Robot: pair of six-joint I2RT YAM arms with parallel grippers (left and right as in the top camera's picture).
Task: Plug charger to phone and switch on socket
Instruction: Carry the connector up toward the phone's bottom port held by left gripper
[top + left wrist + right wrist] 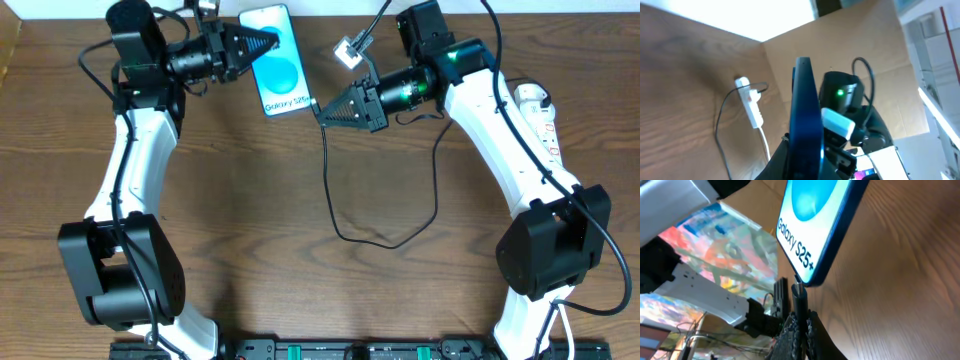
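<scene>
Left gripper (268, 45) clamps the phone (282, 72); right gripper (322, 110) pinches the charger (328, 180), tip meeting the phone's edge beyond its fingers.

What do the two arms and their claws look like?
The left arm and right arm have white links, black joints and thin black cables. The left claw and right claw are black and taper to a point. A green light glows on the right arm.
</scene>
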